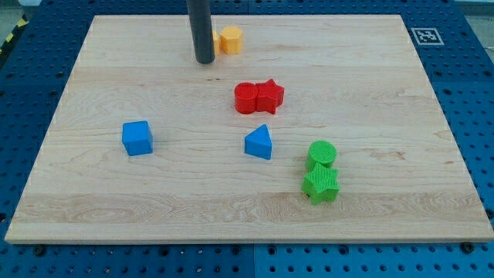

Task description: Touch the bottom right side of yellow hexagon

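Yellow hexagon (231, 39) sits near the board's (93, 201) top edge; my tip (205, 60), a bare rod holding nothing, stands just beside its lower left, so the bottom-right face looks untouched.

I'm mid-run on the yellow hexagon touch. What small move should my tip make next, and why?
Probably slide my tip toward the view's right, passing just below the yellow hexagon, then nudge up. It now sits at the hexagon's lower left with a small gap, so the bottom right side appears not yet touched. The red blocks lie well below that path.
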### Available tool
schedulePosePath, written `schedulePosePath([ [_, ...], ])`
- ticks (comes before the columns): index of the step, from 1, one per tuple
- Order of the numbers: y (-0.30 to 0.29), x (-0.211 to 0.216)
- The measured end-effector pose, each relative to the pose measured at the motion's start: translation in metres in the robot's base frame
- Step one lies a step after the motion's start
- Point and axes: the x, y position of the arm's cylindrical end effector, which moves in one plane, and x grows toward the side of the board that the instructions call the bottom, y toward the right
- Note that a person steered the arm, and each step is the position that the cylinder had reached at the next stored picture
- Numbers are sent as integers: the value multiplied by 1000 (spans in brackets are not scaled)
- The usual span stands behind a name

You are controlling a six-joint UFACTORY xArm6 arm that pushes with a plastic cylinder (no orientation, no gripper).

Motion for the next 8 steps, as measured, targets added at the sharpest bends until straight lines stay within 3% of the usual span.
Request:
schedulePosePath([
  [1, 2, -18],
  [3, 27, 37],
  [4, 74, 14],
  [5, 76, -18],
  [6, 75, -17],
  [7, 94, 15],
  [8, 56, -15],
])
